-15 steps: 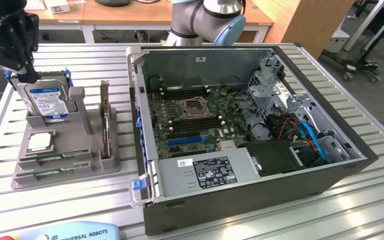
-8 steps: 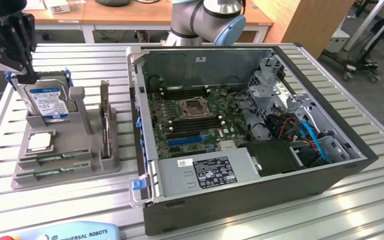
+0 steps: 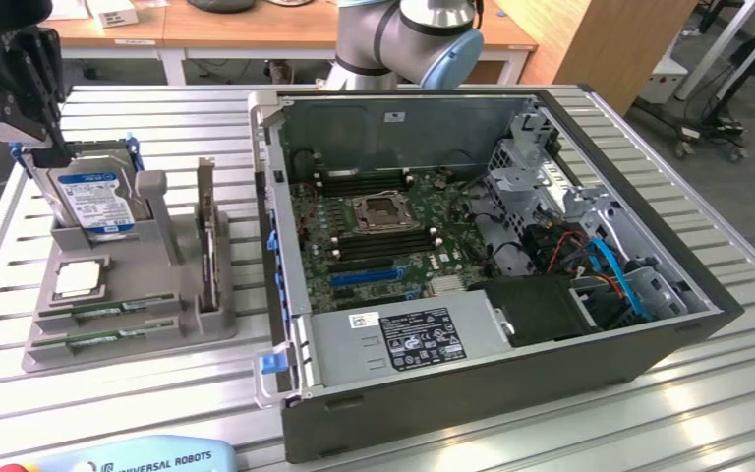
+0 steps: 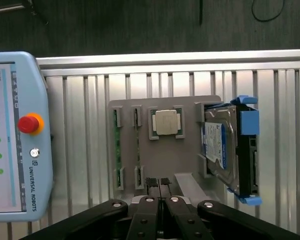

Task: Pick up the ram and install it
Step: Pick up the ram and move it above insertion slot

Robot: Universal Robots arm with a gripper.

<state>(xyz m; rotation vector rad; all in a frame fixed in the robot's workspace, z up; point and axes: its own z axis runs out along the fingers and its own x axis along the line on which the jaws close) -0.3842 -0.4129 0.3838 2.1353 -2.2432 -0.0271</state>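
Now, closed hand (image 4: 160, 186), ram (image 4: 138, 147) well below in the holder

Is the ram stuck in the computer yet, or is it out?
Out. Two ram sticks lie in the grey holder's slots, beside the open computer case; the shut claw holds nothing.

A robotics lab or workshop — an open computer case (image 3: 483, 403) lies on a slatted metal table (image 3: 154, 118), with a robot arm (image 3: 411, 34) behind it and wooden desks (image 3: 260, 34) beyond. Beside the case, a grey holder (image 3: 142, 344) keeps ram (image 3: 105, 311) and a hard drive (image 3: 95, 202); in front lies a control tablet (image 3: 142, 457) with a red stop button (image 4: 29, 123).
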